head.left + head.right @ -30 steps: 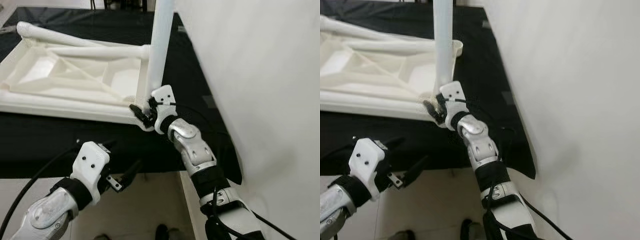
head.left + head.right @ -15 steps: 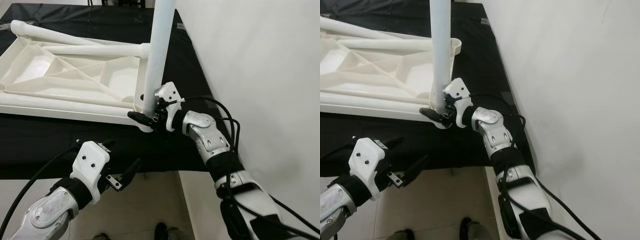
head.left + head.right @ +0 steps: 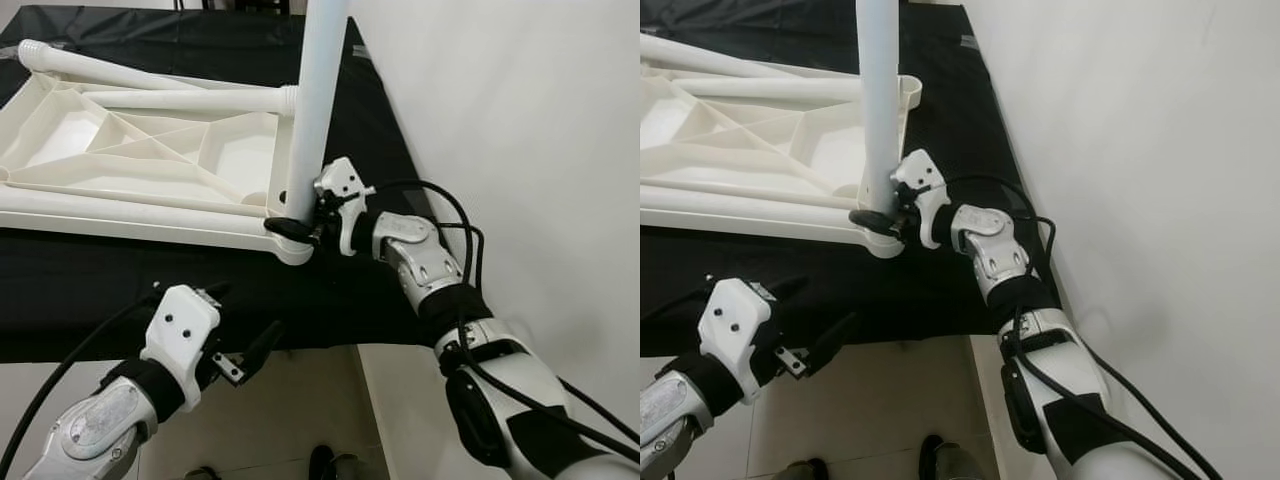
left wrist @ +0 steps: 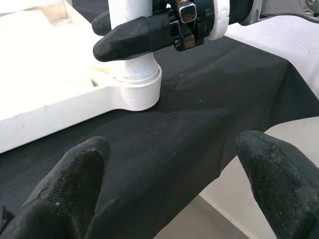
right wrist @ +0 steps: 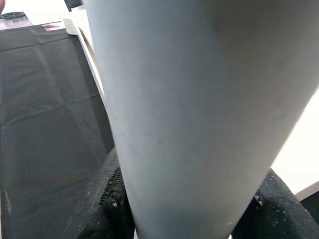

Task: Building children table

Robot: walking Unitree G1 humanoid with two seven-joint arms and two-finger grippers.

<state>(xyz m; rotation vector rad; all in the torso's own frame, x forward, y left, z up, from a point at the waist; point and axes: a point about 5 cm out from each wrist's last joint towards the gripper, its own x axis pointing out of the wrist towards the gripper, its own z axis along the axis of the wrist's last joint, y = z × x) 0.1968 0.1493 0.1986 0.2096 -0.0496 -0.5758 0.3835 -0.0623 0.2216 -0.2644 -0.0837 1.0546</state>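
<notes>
A white plastic tabletop (image 3: pixel 120 165) lies upside down on a black cloth. One white leg (image 3: pixel 312 90) stands upright in its near right corner socket (image 4: pixel 134 87). My right gripper (image 3: pixel 297 222) is shut on that leg just above the socket, one black finger (image 4: pixel 132 37) across the front. In the right wrist view the leg (image 5: pixel 184 109) sits between the two pads (image 5: pixel 107 196). Two more loose legs (image 3: pixel 170 98) lie across the far side of the tabletop. My left gripper (image 3: pixel 240 355) hangs open at the table edge, its fingertips (image 4: pixel 75 174) wide apart.
The black cloth (image 3: pixel 360 150) covers a low table whose front edge (image 3: pixel 200 345) is close to my left gripper. A white wall (image 3: pixel 520 130) rises close on the right. Pale floor tiles (image 3: pixel 280 430) lie below.
My right forearm has swung out to the right while the gripper stayed on the leg's base. The left arm has not moved.
</notes>
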